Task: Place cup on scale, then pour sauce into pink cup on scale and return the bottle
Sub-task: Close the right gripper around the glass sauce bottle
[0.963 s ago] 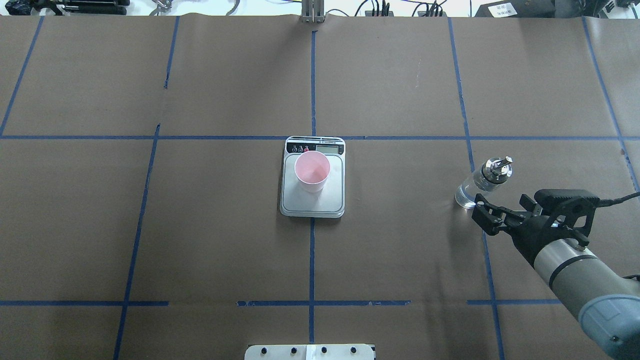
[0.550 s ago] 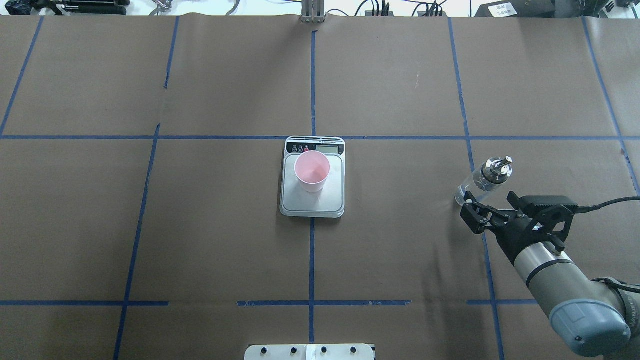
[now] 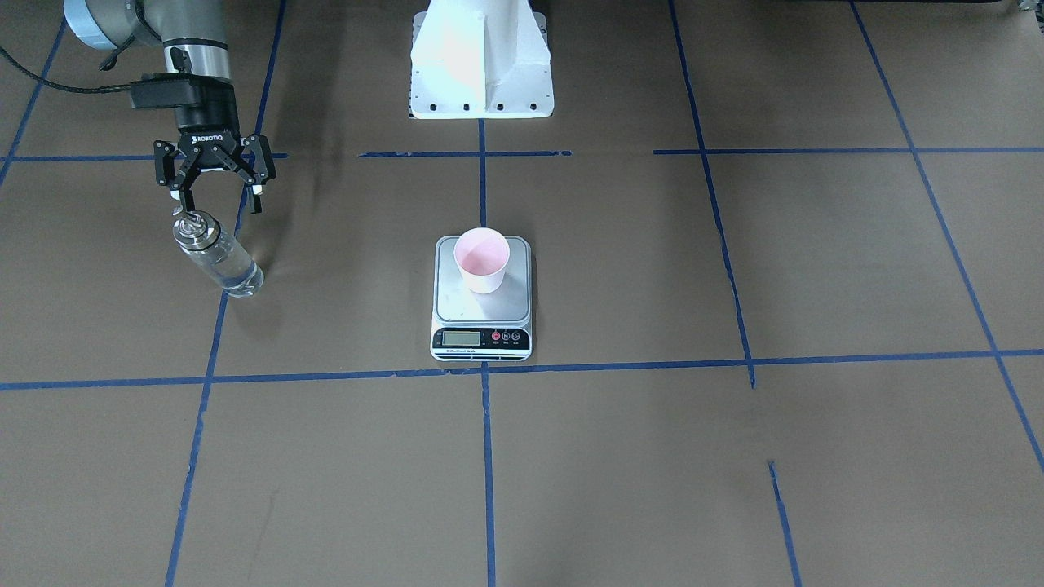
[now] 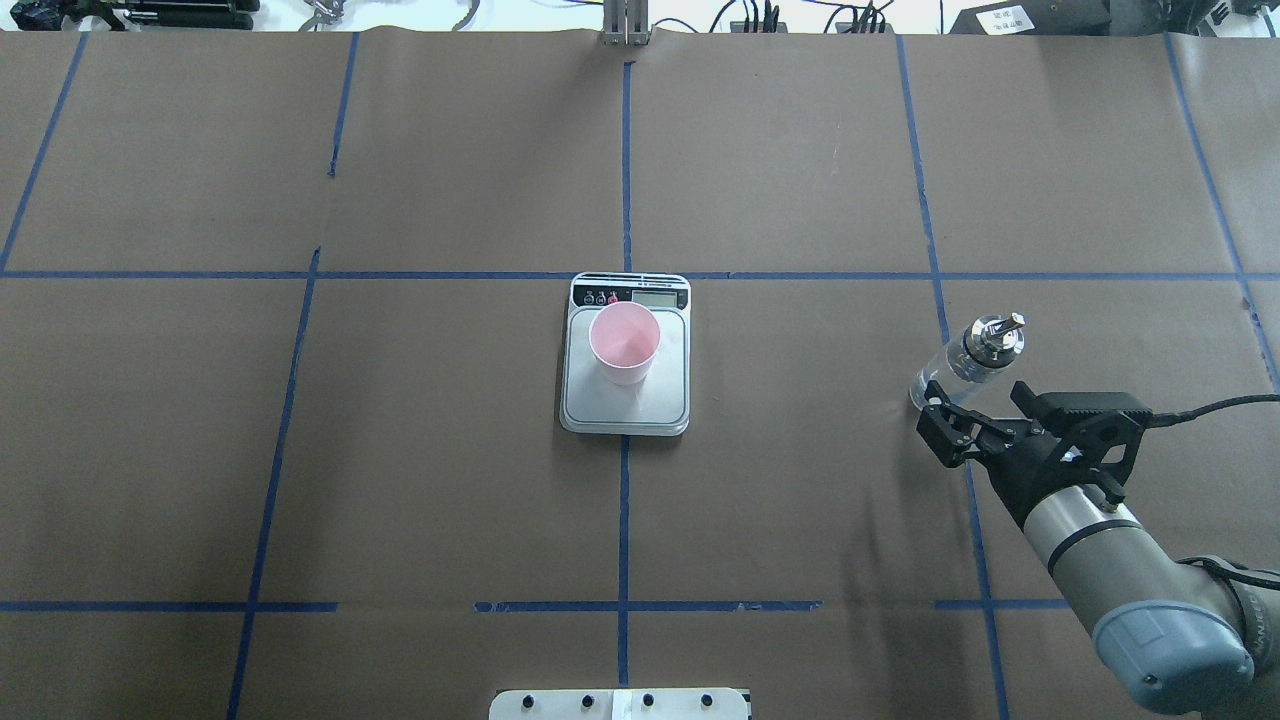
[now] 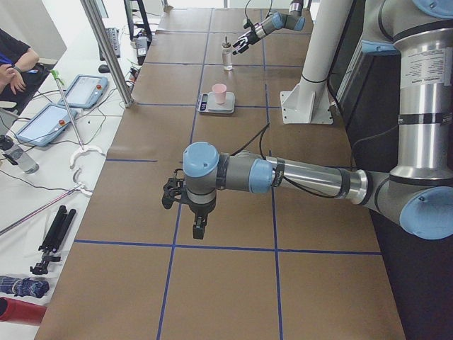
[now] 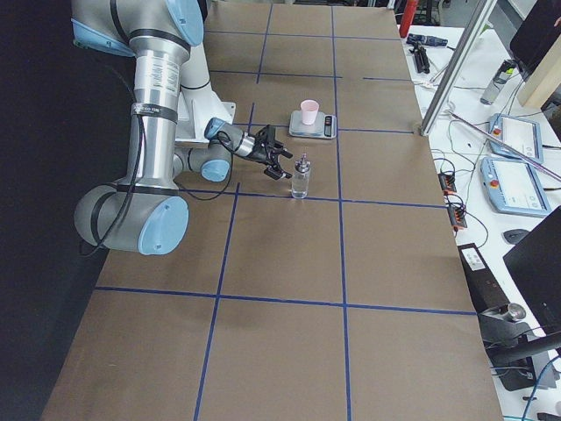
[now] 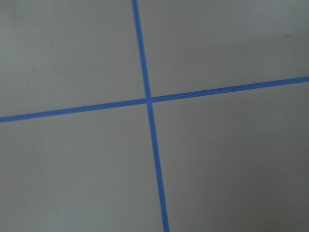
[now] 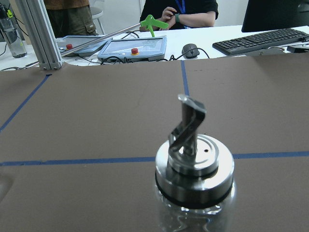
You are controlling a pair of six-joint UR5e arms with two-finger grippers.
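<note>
Approach to bottle (image 4: 950,375), right arm. Bearings are taken in the overhead view, 12 o'clock pointing away from the robot.

Step one reads as done: cup (image 4: 624,343) stands upright on scale (image 4: 665,402), toward the display end of the platform. The bottle stands upright on the counter (image 4: 800,500) at 3 o'clock from the scale, well apart from it, with no sauce showing through the clear glass.

The right end effector (image 3: 216,204) is spread wide and holds nothing. It sits just at 5 o'clock of the bottle, not touching as far as I can tell. The wrist view puts the silver cap (image 8: 194,162) low and centre, the spout (image 8: 189,126) rising at a slant.

My judgement for the grasp:
- Come lower so the grip lands on the glass body beneath the cap, not on metal.
- Advance until the body is centred in the opening.
- Close gently, since smooth glass may slip.
- Note the spout heading before lifting, as it sets the tilt direction over the cup.

The left end effector (image 5: 191,212) hangs over a tape cross (image 7: 148,100), far off. I cannot tell its opening.
</note>
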